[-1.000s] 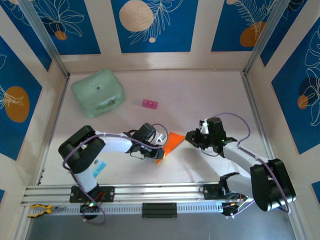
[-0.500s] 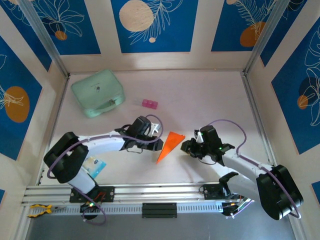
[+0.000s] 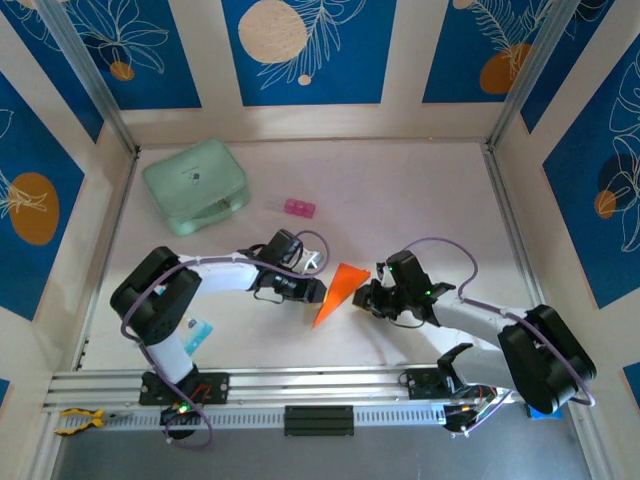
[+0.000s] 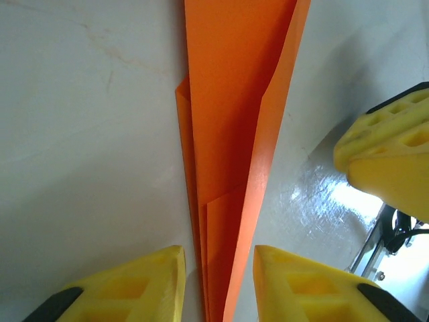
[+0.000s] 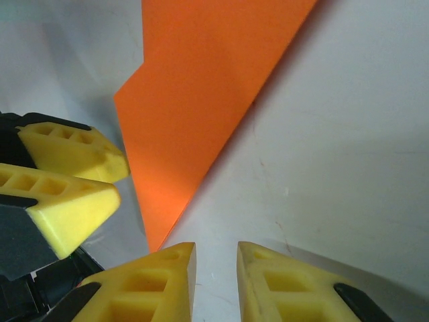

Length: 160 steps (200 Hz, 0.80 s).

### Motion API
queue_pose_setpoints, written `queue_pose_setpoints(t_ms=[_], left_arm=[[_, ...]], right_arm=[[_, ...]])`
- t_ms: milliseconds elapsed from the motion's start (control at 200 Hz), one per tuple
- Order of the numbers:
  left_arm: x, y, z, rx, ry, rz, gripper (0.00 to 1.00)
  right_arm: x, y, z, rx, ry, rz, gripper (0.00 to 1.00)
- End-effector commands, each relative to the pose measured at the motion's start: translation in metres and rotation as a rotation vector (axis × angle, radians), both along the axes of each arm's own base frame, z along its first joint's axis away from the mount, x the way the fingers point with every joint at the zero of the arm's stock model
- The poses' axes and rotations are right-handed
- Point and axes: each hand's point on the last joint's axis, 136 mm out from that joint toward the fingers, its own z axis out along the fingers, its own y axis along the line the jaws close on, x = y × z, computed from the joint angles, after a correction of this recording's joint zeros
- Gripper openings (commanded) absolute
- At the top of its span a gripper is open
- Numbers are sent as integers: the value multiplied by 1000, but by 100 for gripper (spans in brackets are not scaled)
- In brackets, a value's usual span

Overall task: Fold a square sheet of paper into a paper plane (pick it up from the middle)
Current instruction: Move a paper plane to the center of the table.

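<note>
White tabletop (image 3: 420, 200) under narrow orange paper plane (image 3: 338, 290)

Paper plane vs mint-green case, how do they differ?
The paper plane is bright orange, the mint-green case pale green. The plane is a flat, narrow pointed wedge; the case is a bulky rounded box. The plane lies mid-table, the case at the far left corner. Both rest on the table.

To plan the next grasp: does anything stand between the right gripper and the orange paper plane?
Nothing visible does. The paper plane lies on the table just ahead of the right gripper; the left gripper straddles it from the opposite side.
</note>
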Motion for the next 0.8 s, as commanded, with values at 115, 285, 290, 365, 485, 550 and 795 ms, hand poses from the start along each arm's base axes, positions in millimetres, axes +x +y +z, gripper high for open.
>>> queue_pose_setpoints(t_ms=[115, 285, 290, 365, 485, 550, 795], left_arm=[[-3, -4, -4, 3, 26, -49, 31], [-6, -6, -7, -6, 42, -58, 30], [-6, -6, -7, -6, 42, -58, 30], [-6, -5, -9, 1, 46, -58, 29], [-5, -5, -9, 3, 40, -55, 27], [-6, -6, -9, -3, 44, -60, 26], [3, 2, 3, 24, -38, -24, 25]], right_arm=[[7, 11, 5, 21, -24, 23, 24], [7, 13, 3, 22, -19, 28, 24], [7, 13, 3, 22, -19, 28, 24], [7, 15, 2, 27, -16, 33, 24], [7, 16, 0, 27, -11, 38, 24], [7, 17, -2, 26, -9, 41, 24], [7, 20, -4, 26, -4, 44, 24]])
